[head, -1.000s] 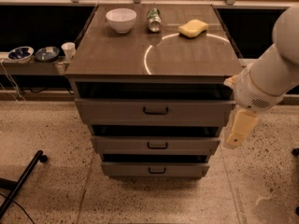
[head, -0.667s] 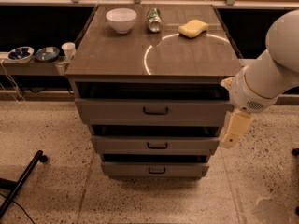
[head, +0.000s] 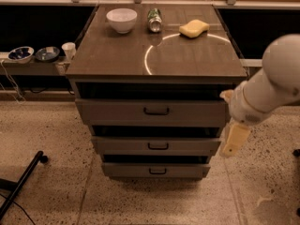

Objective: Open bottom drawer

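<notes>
A grey-brown cabinet [head: 157,62] has three drawers. The bottom drawer [head: 156,170] has the slimmest front, with a small black bar handle [head: 157,171] at its centre, and looks slightly pulled out with a dark gap above it. The mid drawer [head: 157,146] and the tall top drawer [head: 153,112] sit above it. My gripper [head: 234,140] hangs from the white arm [head: 272,86] at the cabinet's right side, level with the mid drawer, right of and above the bottom drawer's handle, touching nothing.
On the cabinet top stand a white bowl [head: 122,20], a can [head: 154,20] and a yellow sponge [head: 194,28]. A low shelf at left holds bowls [head: 20,54] and a cup [head: 69,50]. A black leg [head: 21,184] lies on the floor at lower left.
The arm and gripper have moved down a little, beside the cabinet's right side. The drawers have not moved.
</notes>
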`<state>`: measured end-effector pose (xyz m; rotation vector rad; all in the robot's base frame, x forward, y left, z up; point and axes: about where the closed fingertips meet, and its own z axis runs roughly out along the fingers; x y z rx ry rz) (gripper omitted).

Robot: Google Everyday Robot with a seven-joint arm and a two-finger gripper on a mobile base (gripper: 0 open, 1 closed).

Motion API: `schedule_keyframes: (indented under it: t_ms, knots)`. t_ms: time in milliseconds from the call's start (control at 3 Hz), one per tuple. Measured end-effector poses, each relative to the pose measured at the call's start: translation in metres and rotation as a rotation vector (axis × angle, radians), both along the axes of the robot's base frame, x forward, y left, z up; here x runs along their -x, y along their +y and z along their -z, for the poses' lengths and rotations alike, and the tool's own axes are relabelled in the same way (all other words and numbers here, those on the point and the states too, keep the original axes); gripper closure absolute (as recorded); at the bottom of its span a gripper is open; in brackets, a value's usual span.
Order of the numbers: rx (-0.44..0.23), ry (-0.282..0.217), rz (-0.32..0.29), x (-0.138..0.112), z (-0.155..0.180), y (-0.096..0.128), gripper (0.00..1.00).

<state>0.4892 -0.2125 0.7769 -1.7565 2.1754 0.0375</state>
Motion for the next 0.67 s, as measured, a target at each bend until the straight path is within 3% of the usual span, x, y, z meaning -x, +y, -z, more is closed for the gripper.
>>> schedule_keyframes:
  t_ms: [333, 667]
  knots:
    - [-0.030, 0.030, -0.057, 0.002, 0.112, -0.015, 0.00]
    - [-0.104, 0.033, -0.102, -0.004, 0.216, -0.015, 0.00]
